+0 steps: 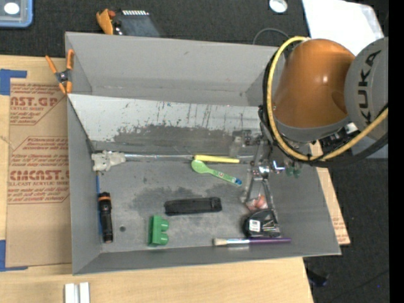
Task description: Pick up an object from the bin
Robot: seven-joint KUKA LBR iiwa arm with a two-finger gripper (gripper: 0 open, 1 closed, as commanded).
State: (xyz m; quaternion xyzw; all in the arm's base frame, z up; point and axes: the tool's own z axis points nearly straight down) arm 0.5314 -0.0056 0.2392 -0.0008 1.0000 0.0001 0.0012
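My gripper (258, 201) reaches down near the bin's right wall, low over the floor. Its two thin fingers spread apart like an upside-down V, so it is open. A small pink thing (254, 202) lies on the floor between the tips; I cannot tell whether they touch it. Just in front of it sits a black tape measure (262, 225) with a white label. A purple-handled brush (252, 240) lies along the front wall. To the left of the gripper a green spoon (213, 169) lies beside a yellow stick (218, 160).
A black bar (192, 206) lies mid-floor, with a green block (158, 230) at the front. At the left wall are a black marker (105, 217) and a blue pen (98, 183). A long rod with a white head (107, 161) runs along the back.
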